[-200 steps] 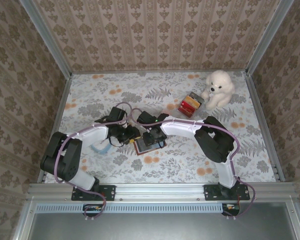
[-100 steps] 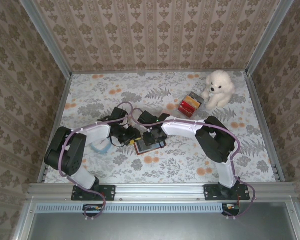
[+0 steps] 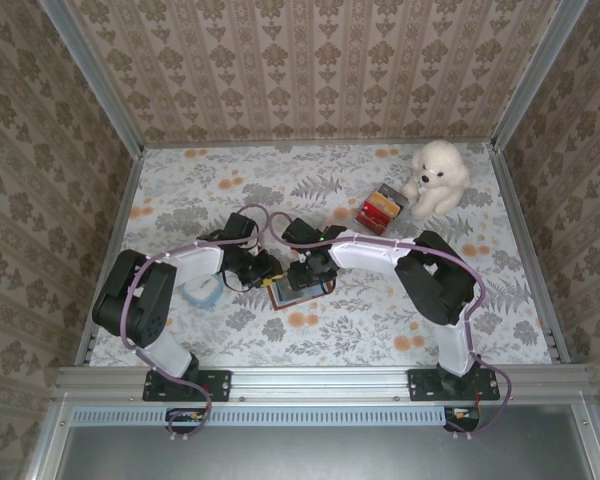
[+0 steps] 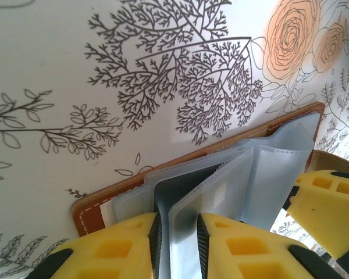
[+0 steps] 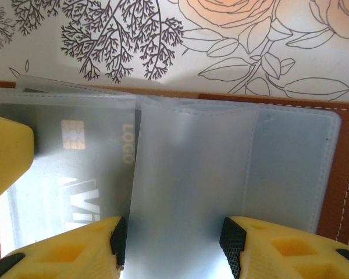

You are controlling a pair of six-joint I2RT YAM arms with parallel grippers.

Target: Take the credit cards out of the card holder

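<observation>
The brown card holder (image 3: 298, 291) lies open mid-table, its clear sleeves (image 4: 262, 174) fanned upward. My left gripper (image 3: 269, 270) is at its left edge, and in the left wrist view its pads (image 4: 202, 244) are closing around one upright sleeve leaf, not yet pinching it. My right gripper (image 3: 306, 274) is over the holder from the right. Its black pads (image 5: 232, 239) stand wide apart astride a clear sleeve (image 5: 180, 192), gripping nothing. A grey credit card (image 5: 75, 168) with a chip and the word LOGO sits inside the sleeve to the left. The holder's stitched brown cover (image 5: 346, 174) shows at the right.
A white plush dog (image 3: 438, 178) sits at the back right, with a small red and yellow box (image 3: 380, 210) beside it. A pale blue ring-like thing (image 3: 202, 293) lies left of the holder under the left arm. Patterned walls enclose the table.
My left gripper's jaws have narrowed around the sleeve leaf. The left arm's elbow has swung slightly toward the right. The right gripper has barely shifted over the holder.
</observation>
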